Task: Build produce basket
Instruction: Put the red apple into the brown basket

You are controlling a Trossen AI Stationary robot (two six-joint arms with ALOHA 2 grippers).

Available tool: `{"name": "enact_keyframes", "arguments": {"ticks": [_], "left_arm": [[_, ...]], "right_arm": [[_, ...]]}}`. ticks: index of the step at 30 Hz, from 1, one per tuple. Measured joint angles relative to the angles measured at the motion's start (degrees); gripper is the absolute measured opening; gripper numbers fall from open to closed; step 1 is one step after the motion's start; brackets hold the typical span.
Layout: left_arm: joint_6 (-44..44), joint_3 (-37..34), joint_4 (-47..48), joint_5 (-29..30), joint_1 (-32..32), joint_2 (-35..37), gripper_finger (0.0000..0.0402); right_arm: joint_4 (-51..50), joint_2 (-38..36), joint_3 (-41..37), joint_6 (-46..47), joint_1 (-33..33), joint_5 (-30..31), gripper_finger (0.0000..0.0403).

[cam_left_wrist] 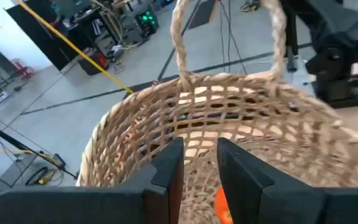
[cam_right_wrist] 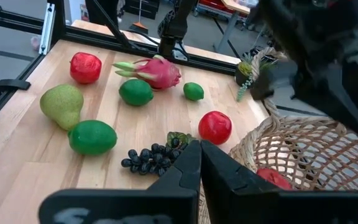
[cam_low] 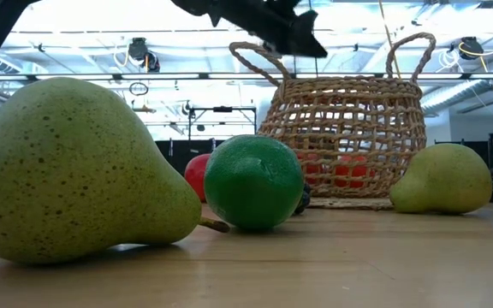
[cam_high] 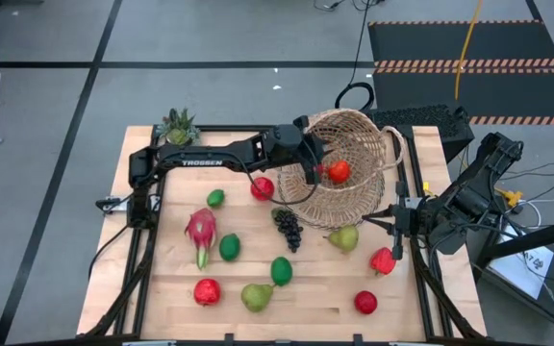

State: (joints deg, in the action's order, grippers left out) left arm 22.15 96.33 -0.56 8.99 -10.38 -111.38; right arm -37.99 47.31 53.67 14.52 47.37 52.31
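Your left gripper hovers over the round tan wicker basket, fingers slightly apart, empty; right gripper waits, fingers together.

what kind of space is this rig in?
Looks like a robotics lab or workshop: grey concrete floor with black tape lines, a hazard-striped mat, and exposed ceiling lights and ducting behind the table.
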Motion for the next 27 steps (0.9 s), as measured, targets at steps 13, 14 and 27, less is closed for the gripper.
{"name": "enact_keyframes", "arguments": {"ticks": [13,14,27], "left_arm": [[-4.7,0.3,8.3,0.3,6.6,12.4,0.0093],[-4.9,0.3,11.1,0.4,6.9,13.7,0.0093],[-13.6,-14.9,20.1,6.5,12.6,24.6,0.0092]], "right_arm": [[0.0,0.1,0.0,0.4,0.0,-0.1,0.0004],[0.0,0.1,0.0,0.5,0.0,-0.1,0.0004],[0.0,0.2,0.0,1.3,0.0,-0.1,0.0004]]}}
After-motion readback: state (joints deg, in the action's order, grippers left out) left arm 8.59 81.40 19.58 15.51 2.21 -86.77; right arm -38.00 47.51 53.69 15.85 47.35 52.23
